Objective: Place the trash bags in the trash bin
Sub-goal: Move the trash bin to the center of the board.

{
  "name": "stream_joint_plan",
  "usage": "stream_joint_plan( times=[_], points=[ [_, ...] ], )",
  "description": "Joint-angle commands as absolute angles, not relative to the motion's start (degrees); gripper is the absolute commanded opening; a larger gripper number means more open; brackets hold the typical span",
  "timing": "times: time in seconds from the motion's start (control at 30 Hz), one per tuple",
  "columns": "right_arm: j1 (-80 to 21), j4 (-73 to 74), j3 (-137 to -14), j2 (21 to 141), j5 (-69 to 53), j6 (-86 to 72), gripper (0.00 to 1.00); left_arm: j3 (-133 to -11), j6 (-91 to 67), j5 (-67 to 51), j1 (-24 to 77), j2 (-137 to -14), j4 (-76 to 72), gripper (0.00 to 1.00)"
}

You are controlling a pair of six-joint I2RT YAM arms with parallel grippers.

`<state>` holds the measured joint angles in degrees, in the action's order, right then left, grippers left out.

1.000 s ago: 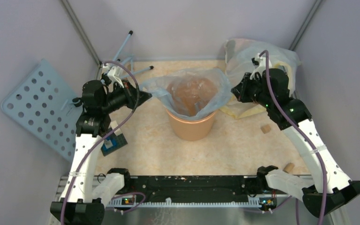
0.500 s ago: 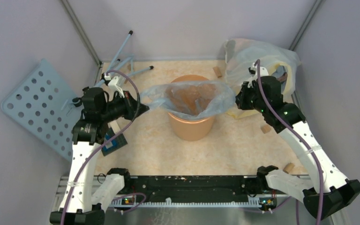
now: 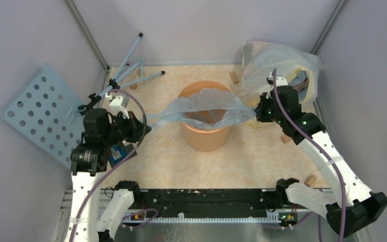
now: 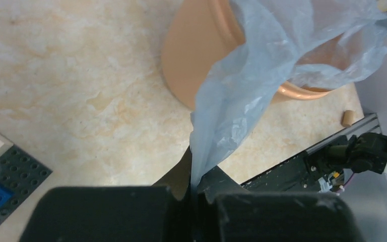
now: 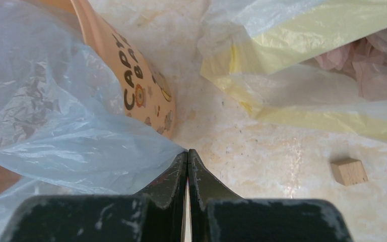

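Lining step: trash bag stretched across trash bin; left claw and right claw each pinch an edge. Next, probably: lower, seat mouth over rim.

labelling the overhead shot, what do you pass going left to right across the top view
pale blue perforated plastic panel → left gripper → round orange plastic bucket → right gripper → small tan wooden piece. The thin grey-bluish translucent trash bag, pinched by both grippers, spans the middle, so it is left out.
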<state>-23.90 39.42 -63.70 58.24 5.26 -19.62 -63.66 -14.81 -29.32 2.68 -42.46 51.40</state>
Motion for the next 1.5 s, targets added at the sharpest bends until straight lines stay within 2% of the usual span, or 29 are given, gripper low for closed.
stream_joint_plan(
  times=[0.0, 0.23, 0.4, 0.67, 0.87, 1.03, 1.13, 1.23, 1.47],
  points=[
    [-24.3, 38.1, -62.2, 57.8, 7.1, -20.6, 0.00, -57.5, -13.3, -26.3, 2.4, -41.8, 51.4, 0.00],
    [-24.3, 36.9, -60.9, 57.6, 14.8, -21.1, 0.00, -53.9, -11.2, -20.1, 2.4, -44.8, 49.5, 0.00],
    [-24.3, 32.8, -59.6, 58.7, 15.3, -22.3, 0.00, -52.9, -12.3, -16.9, 2.4, -48.5, 44.1, 0.00],
    [-24.3, 26.4, -57.9, 61.5, 14.1, -22.8, 0.00, -53.0, -13.4, -19.8, 2.4, -53.9, 37.3, 0.00],
    [-24.3, 26.0, -58.6, 61.7, 12.6, -21.5, 0.00, -50.6, -15.3, -26.6, 2.4, -57.7, 33.4, 0.00],
    [-24.3, 27.0, -59.1, 56.2, 9.7, -19.8, 0.00, -51.2, -16.3, -26.4, 2.4, -54.4, 32.5, 0.03],
    [-24.3, 33.0, -62.8, 55.1, 8.1, -19.5, 0.00, -54.5, -16.2, -26.4, 2.4, -52.2, 37.5, 0.03],
    [-24.3, 38.2, -64.7, 54.3, 11.2, -19.0, 0.00, -54.5, -16.9, -21.5, 2.4, -47.4, 41.2, 0.02],
    [-24.3, 37.6, -59.5, 53.4, 13.3, -19.7, 0.00, -51.2, -22.9, -17.8, 2.4, -40.0, 41.6, 0.00]
  ],
)
